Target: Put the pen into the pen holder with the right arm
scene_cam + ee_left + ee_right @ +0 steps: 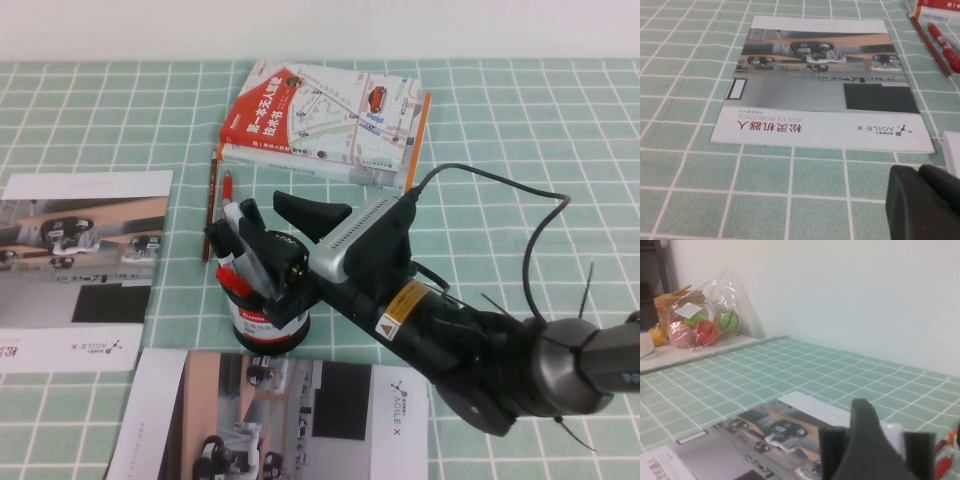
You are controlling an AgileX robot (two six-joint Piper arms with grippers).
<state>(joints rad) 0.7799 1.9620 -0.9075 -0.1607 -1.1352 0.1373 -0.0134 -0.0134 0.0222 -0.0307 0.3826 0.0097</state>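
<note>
My right gripper (241,247) reaches in from the right and hangs over the pen holder (263,328), a black mesh cup with a white label and red band. It is open around the pen (236,232), a white marker standing steeply, almost upright, at the cup's mouth. Whether its lower end is inside the rim is hidden by the fingers. In the right wrist view the white barrel (893,434) shows behind the dark fingers (865,440). My left gripper (919,175) is out of the high view. It hovers shut and empty over the tablecloth beside a brochure.
A red pen (227,186) and a brown pencil (210,205) lie behind the cup, next to a map-covered book (325,120). Brochures lie at the left (80,270) and front (270,420). A bag of toy fruit (700,315) sits at the table's far side.
</note>
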